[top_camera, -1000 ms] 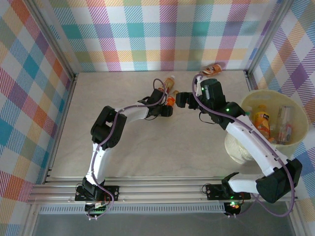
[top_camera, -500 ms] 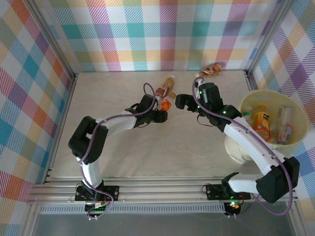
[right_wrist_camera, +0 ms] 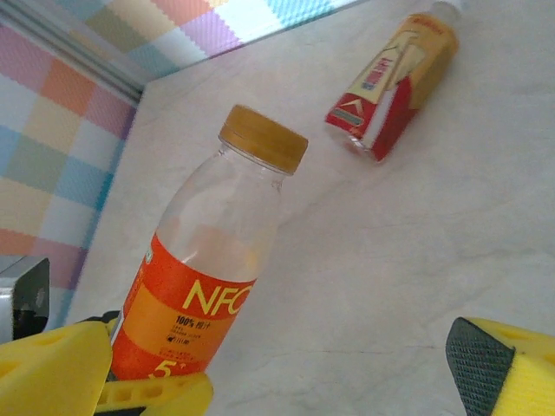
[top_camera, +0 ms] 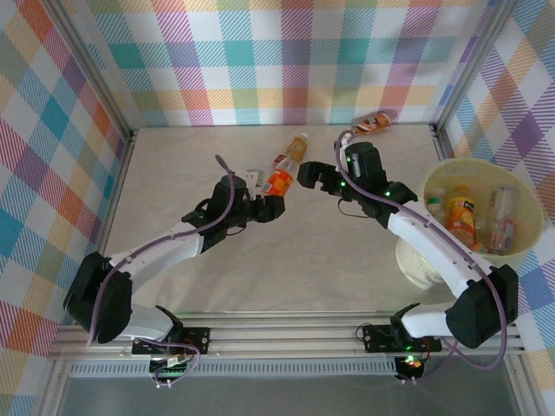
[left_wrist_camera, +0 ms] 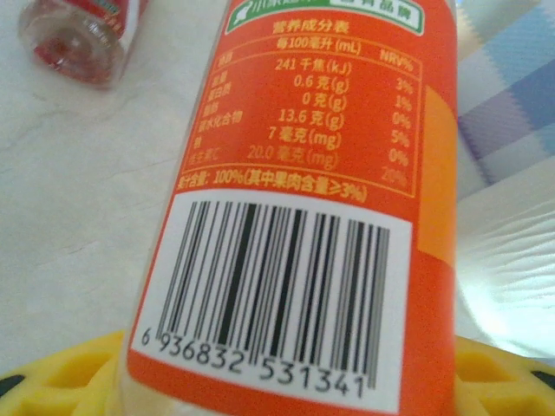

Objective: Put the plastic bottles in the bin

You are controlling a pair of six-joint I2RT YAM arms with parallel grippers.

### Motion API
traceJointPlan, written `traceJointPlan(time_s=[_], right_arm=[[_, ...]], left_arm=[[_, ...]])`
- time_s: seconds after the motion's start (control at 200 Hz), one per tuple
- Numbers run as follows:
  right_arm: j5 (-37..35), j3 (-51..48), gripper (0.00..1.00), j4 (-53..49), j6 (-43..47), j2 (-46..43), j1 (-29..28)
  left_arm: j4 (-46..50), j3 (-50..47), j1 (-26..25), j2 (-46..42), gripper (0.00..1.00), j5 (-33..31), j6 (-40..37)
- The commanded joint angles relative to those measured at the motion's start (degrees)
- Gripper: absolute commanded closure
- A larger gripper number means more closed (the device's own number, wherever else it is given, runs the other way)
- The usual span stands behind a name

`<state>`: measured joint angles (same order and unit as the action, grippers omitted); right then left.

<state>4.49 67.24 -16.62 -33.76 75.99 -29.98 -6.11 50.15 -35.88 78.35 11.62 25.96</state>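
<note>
From its base at the near edge of the table, the left arm is reaching in a long, low sweep toward the table's middle. Its forearm is angling to the far right, and the left gripper (top_camera: 264, 206) is pinching the lower body of an orange-labelled bottle (top_camera: 279, 183). In the left wrist view the label and barcode (left_wrist_camera: 290, 286) are sitting tight between the yellow fingers. The bottle is looking lifted off the table, with its long axis running from the clamped base up to the free brown cap (right_wrist_camera: 263, 137), which is leaning toward the far side. Just beyond it, slightly to the right, the right gripper (top_camera: 310, 176) is hanging with its jaws spread wide and facing the bottle's upper half. Its arm is arching back from the near right corner, elbow over the bin's side. In the right wrist view the bottle is standing close to that gripper's left finger rather than centred in the gap. The bin (top_camera: 482, 161) is sitting at the table's right edge, well apart from the held bottle and with several bottles (top_camera: 460, 212) inside. The right arm is therefore the nearer carrier, and a hand-over across the short gap seems likely. Farther off, a red-labelled bottle (top_camera: 293, 149) is lying on its side, and a crumpled one (top_camera: 375, 123) is resting by the far right corner.
</note>
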Motion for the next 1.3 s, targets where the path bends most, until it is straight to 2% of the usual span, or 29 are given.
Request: traceJointPlan(time_s=[0.0, 0.355, 0.775, 0.905, 1.095, 1.295], right_arm=[[5.47, 1.54, 0.00, 6.92, -3.23, 0.13, -0.04], [17.56, 1.41, 0.00, 19.44, -8.97, 4.62, -0.09], [21.10, 1.56, 0.00, 21.68, -10.59, 7.40, -0.10], [22.56, 2.19, 0.09, 22.32, -11.50, 8.30, -0.08], [22.58, 1.65, 0.30, 22.37, -10.94, 8.30, -0.09], [21.28, 1.75, 0.43, 20.51, -9.62, 7.89, -0.09]], left_arm=[[-7.41, -2.04, -0.42, -3.52, 0.53, 4.09, 4.56], [-15.87, -4.36, -0.52, -5.38, 0.53, 11.93, 9.48], [-19.36, -4.45, -0.64, -4.98, 0.53, 13.60, 11.27], [-19.93, -4.37, -0.68, -4.50, 0.53, 13.48, 11.70], [-19.92, -3.97, -0.70, -3.69, 0.54, 13.37, 11.92], [-19.81, -3.53, -0.76, -3.03, 0.54, 13.56, 12.01]])
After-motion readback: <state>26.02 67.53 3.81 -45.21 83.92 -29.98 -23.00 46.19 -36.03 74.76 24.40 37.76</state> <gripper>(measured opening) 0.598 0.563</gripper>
